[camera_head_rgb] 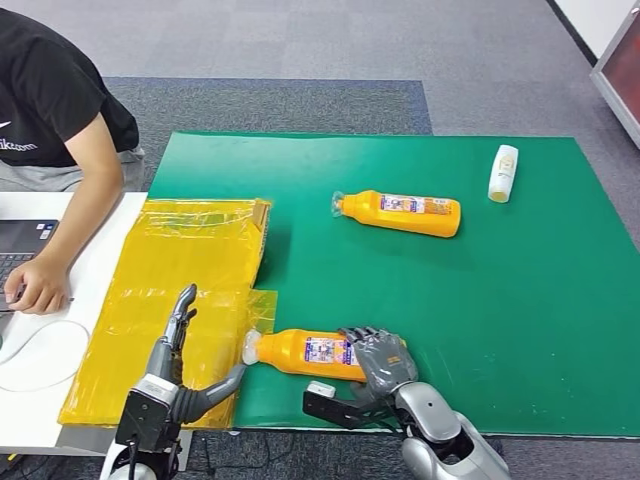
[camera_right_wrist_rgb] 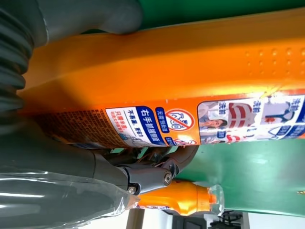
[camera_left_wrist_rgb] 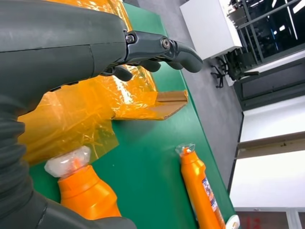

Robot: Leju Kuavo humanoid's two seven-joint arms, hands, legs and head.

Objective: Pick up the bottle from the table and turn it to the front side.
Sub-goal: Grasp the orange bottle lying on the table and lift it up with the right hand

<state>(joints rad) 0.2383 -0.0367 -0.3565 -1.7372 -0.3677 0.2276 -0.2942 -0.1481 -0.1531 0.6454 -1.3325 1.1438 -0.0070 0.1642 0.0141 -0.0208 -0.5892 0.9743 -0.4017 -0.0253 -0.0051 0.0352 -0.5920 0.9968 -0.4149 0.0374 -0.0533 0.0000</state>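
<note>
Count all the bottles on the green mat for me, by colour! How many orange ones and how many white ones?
Orange bottles: 2, the near orange bottle under the right hand and the far orange bottle, both lying down.
White bottles: 1, the white bottle near the far edge of the green mat.
Total: 3 bottles.

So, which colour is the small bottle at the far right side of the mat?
White, with a yellowish label: the small bottle shows best in the head view.
</note>
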